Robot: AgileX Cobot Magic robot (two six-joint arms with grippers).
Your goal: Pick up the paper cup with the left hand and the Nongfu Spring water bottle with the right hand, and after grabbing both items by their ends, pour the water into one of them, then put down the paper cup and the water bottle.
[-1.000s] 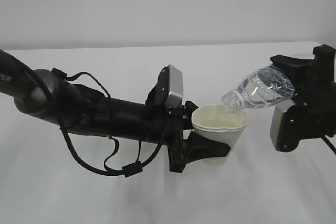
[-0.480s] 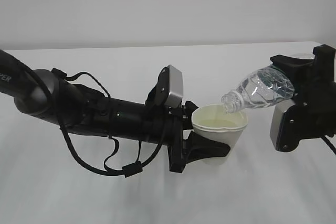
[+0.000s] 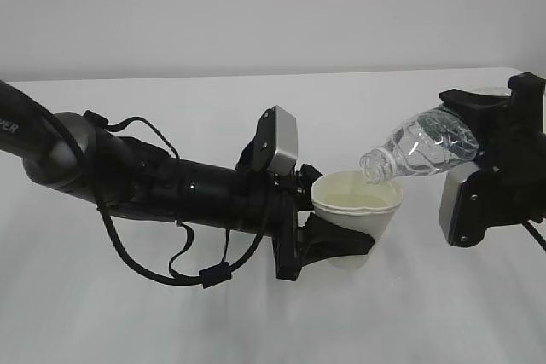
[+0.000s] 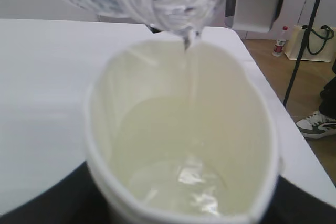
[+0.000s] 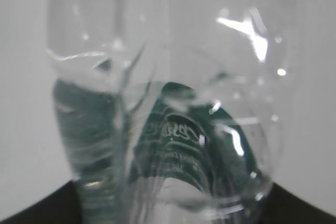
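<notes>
White worktop (image 3: 213, 321) and a plain pale wall fill the background. Held just above the worktop near its middle, the paper cup (image 3: 358, 210) stands upright, its rim squeezed to an oval in the left wrist view, with the left hand (image 3: 328, 240) pinching its lower body from the left side. Water stands well up in the cup, and a thin stream runs down its inner wall. Right above the cup's rim on the right side hangs the open mouth of the water bottle (image 3: 420, 151), tipped neck-down toward the cup. The right hand (image 3: 486, 147), to the right of the cup, is closed around the bottle's base end, where the green label shows through the clear plastic in the right wrist view.
</notes>
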